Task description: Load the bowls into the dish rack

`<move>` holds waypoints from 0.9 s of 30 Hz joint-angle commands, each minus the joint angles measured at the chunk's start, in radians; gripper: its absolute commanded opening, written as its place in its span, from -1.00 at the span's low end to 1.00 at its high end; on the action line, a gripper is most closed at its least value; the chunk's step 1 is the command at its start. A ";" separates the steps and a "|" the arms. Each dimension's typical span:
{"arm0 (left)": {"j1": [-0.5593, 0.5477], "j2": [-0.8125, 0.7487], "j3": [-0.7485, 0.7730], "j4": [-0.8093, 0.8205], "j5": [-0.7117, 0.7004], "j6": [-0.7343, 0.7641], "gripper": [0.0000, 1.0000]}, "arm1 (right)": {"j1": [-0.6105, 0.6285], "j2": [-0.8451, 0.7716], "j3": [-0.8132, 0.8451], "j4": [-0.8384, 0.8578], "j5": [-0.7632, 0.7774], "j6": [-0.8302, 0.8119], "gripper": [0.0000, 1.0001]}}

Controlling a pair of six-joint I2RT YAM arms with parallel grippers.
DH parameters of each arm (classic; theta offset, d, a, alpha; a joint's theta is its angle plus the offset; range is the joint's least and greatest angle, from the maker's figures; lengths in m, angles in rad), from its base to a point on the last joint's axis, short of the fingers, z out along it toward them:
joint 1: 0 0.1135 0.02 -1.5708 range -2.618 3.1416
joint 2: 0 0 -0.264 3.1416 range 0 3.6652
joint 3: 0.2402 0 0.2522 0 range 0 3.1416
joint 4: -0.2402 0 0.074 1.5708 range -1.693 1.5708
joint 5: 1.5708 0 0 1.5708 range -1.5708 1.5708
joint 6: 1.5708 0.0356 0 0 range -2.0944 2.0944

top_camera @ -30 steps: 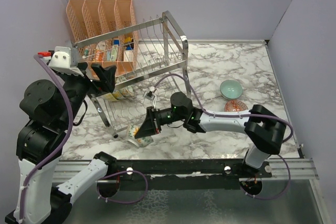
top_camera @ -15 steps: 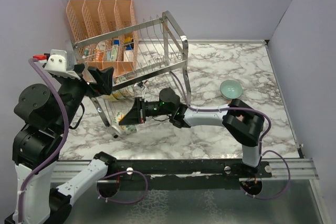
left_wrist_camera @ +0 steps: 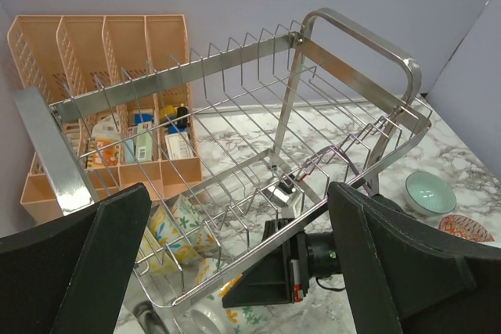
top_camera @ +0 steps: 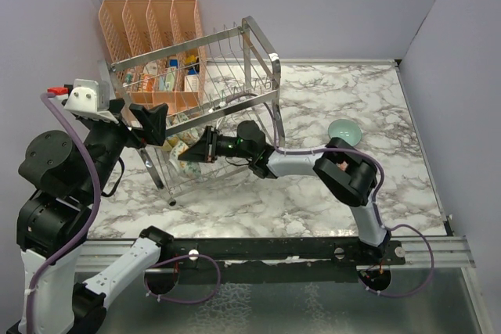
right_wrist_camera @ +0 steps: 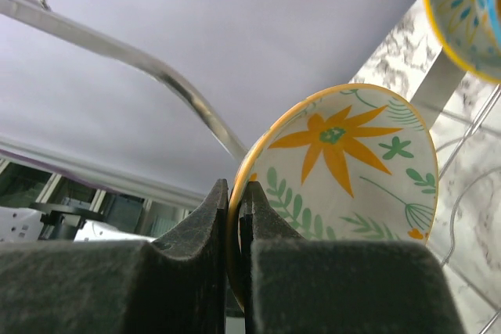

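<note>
Marble tabletop (top_camera: pixel 337 201): right gripper (right_wrist_camera: pixel 237 201) pinches the orange-flower bowl (right_wrist_camera: pixel 352 170) by its rim at the dish rack (left_wrist_camera: pixel 180 74); rigid glazed ceramic, likely slippery, fragile.

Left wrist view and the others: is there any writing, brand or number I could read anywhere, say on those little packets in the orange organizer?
No text can be read in any view.
Packets in the peach organizer: printed labels, too small and blurred to read.
Orange-flower bowl in the right gripper: painted flower and leaves only, no words.
</note>
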 commanded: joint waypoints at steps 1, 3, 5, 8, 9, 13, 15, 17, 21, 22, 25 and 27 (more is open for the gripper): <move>-0.007 -0.010 -0.002 0.009 -0.004 0.018 0.99 | -0.008 0.032 0.075 0.112 0.029 0.036 -0.98; -0.007 -0.009 -0.003 0.008 -0.005 0.021 0.99 | -0.009 0.055 0.085 0.130 0.030 0.060 -0.98; -0.009 -0.007 -0.003 0.007 -0.008 0.023 0.99 | -0.010 0.080 0.094 0.153 0.025 0.092 -0.98; -0.011 -0.006 -0.003 0.007 -0.011 0.025 0.98 | -0.009 0.123 0.101 0.210 0.015 0.158 -0.98; -0.012 -0.006 -0.003 0.008 -0.011 0.025 0.99 | -0.010 0.136 0.102 0.233 0.013 0.182 -0.98; -0.013 -0.006 -0.006 0.008 -0.013 0.027 0.98 | -0.008 0.179 0.114 0.294 0.021 0.240 -0.98; -0.012 -0.005 -0.007 0.005 -0.013 0.027 0.99 | -0.010 0.194 0.112 0.325 0.033 0.268 -0.98; -0.012 -0.005 -0.009 0.004 -0.013 0.028 0.99 | -0.010 0.203 0.116 0.338 0.041 0.280 -0.98; -0.013 -0.003 -0.009 0.004 -0.018 0.032 0.99 | -0.010 0.230 0.140 0.357 0.035 0.309 -0.98; -0.014 -0.003 -0.009 0.006 -0.019 0.033 0.98 | -0.010 0.236 0.146 0.362 0.034 0.319 -0.98; -0.014 -0.001 -0.009 0.006 -0.019 0.034 0.99 | -0.011 0.250 0.159 0.357 0.034 0.330 -0.98; -0.014 -0.001 -0.009 0.005 -0.020 0.035 0.98 | -0.010 0.262 0.168 0.356 0.035 0.339 -0.98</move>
